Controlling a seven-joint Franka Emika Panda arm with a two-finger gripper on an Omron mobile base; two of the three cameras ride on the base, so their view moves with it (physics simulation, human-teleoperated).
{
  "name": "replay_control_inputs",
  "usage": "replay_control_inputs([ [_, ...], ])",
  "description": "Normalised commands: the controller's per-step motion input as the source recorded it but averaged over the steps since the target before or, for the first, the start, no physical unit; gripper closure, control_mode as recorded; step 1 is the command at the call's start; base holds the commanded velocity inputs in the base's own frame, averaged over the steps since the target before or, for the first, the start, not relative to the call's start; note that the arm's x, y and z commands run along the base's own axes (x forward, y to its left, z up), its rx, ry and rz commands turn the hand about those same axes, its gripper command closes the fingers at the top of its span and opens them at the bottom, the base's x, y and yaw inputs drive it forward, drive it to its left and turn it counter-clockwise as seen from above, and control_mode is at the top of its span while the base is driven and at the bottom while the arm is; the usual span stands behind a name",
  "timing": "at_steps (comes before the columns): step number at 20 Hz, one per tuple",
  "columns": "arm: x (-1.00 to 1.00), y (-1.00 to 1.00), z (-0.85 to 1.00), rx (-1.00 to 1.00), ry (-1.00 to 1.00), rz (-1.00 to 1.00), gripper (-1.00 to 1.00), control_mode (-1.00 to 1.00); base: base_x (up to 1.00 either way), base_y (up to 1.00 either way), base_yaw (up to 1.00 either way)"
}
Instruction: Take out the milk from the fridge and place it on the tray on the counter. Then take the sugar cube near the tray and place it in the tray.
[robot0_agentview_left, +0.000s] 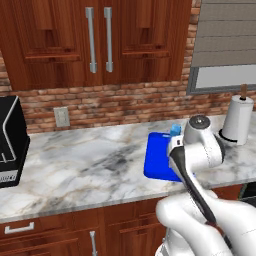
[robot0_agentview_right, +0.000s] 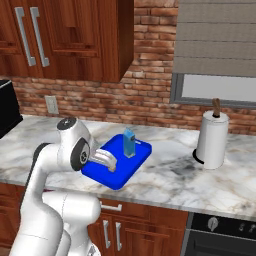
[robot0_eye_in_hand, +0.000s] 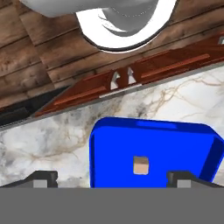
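Though arm hides tray (robot0_agentview_left: 156, 157), milk (robot0_agentview_left: 175, 130) peeks out — top only.

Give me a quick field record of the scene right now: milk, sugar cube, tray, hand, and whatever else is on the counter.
milk: upright on the tray, toward its far side
sugar cube: lying on the tray floor, between the open fingertips in the hand view
tray: on the counter, near its front edge
hand: open, above the tray, holding nothing
paper-towel roll: upright on the counter, right of the tray
task state: both items look placed on the tray
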Motion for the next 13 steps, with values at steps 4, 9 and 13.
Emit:
replay_control_inputs([
  [4, -0.52, -0.07, 1.0, 0.0, 0.04, 0.0, -1.0, -1.0, 0.0, 0.0, 0.0],
  [9, -0.4, 0.0, 1.0, 0.0, 0.02, 0.0, -1.0, -1.0, 0.0, 0.0, 0.0],
  [13, -0.5, 0.0, 1.0, 0.0, -0.02, 0.0, -1.0, -1.0, 0.0, 0.0, 0.0],
])
